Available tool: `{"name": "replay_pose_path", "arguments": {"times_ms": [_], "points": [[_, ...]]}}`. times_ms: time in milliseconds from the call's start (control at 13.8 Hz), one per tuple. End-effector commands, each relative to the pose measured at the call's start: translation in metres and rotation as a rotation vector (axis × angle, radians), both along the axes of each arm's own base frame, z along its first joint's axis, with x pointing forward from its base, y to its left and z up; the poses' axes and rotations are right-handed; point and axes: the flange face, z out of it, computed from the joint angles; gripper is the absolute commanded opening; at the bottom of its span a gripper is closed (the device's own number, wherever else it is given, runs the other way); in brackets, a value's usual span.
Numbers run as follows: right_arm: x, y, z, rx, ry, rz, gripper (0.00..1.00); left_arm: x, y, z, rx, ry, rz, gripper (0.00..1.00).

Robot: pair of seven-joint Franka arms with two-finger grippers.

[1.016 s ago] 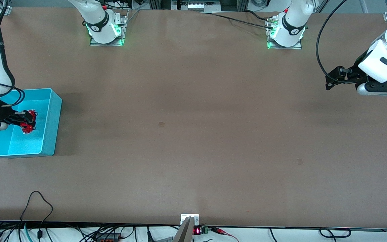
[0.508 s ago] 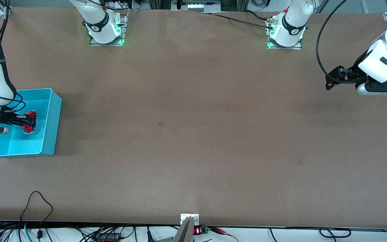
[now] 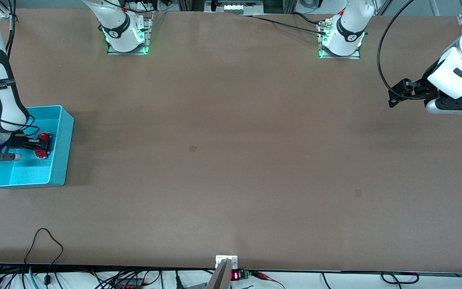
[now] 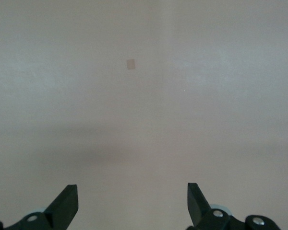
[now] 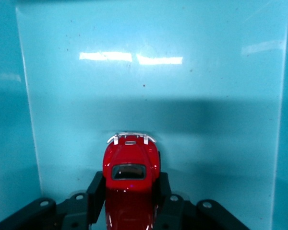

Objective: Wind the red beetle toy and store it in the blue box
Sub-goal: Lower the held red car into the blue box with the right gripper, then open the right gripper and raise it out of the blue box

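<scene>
- Right gripper (image 3: 43, 146) is down inside the blue box (image 3: 60, 160), which sits at the right arm's end of the table.
- Its two black fingers (image 5: 96, 191) are pinched onto the flanks of the red beetle toy (image 3: 43, 145), one on each side of the body.
- In the right wrist view the toy (image 5: 131, 165) pokes out ahead of the fingertips, its dark window and silvery bumper facing away from the gripper toward a turquoise wall of the box (image 5: 149, 86).
- Box walls close in on both sides of the gripper in that view; the toy is well short of the wall ahead of it.
- Cannot tell whether the toy's wheels rest on the box floor or sit just above it.
- From the front, the toy lies about midway front to back in the box, close to the long wall that faces the middle of the table.
- Left gripper (image 3: 393, 98) hangs over bare table at the left arm's end, well apart from the box; this arm waits.
- Left wrist view: its gripper (image 4: 133, 203) has fingers (image 4: 67, 203) spread wide with nothing between them, only brown tabletop (image 4: 182, 105) below and a small darker square mark (image 4: 130, 64) ahead.
</scene>
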Motion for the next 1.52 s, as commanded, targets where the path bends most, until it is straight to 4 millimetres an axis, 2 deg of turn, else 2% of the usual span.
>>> {"name": "replay_pose_path", "arguments": {"times_ms": [0,73,145,218,290,363,581,798,1016,1089,1161,1234,1452], "points": [[-0.001,0.002,-0.006,-0.007,0.002,0.03,0.03,-0.002,-0.001,0.007,0.014,0.0,-0.02,1.0],[-0.002,0.002,-0.01,-0.016,-0.001,0.032,0.13,-0.002,-0.001,0.007,0.014,0.0,-0.02,1.0],[-0.001,0.003,-0.01,-0.016,-0.002,0.031,0.36,-0.002,-0.001,0.007,0.014,0.0,-0.02,1.0],[-0.001,0.003,-0.01,-0.014,-0.002,0.027,0.65,-0.002,-0.001,0.008,0.014,-0.001,-0.02,1.0],[-0.001,0.003,-0.011,-0.013,-0.001,0.024,0.9,-0.002,-0.001,0.007,0.014,0.0,-0.02,1.0],[0.0,0.003,-0.004,-0.013,-0.009,0.024,1.0,-0.002,0.0,0.007,0.014,0.0,-0.018,1.0],[0.008,0.003,0.035,-0.011,-0.051,0.039,1.0,-0.002,-0.001,0.007,0.014,0.0,-0.02,1.0],[0.017,0.022,0.099,0.013,-0.089,0.06,1.0,-0.002,0.0,0.007,0.014,0.0,-0.017,1.0],[0.035,0.052,0.177,-0.005,-0.149,0.134,1.0,-0.002,-0.001,0.007,0.014,0.0,-0.018,1.0],[0.03,0.059,0.195,0.024,-0.126,0.105,1.0,-0.002,-0.001,0.007,0.014,0.0,-0.018,1.0],[0.031,0.078,0.21,0.049,-0.102,0.062,1.0,-0.002,0.0,0.007,0.014,0.0,-0.017,1.0],[0.039,0.108,0.227,0.056,-0.101,0.063,1.0,-0.002,-0.001,0.007,0.014,0.0,-0.017,1.0],[0.061,0.16,0.272,0.07,-0.09,-0.001,1.0,-0.002,-0.001,0.007,0.014,0.0,-0.017,1.0]]}}
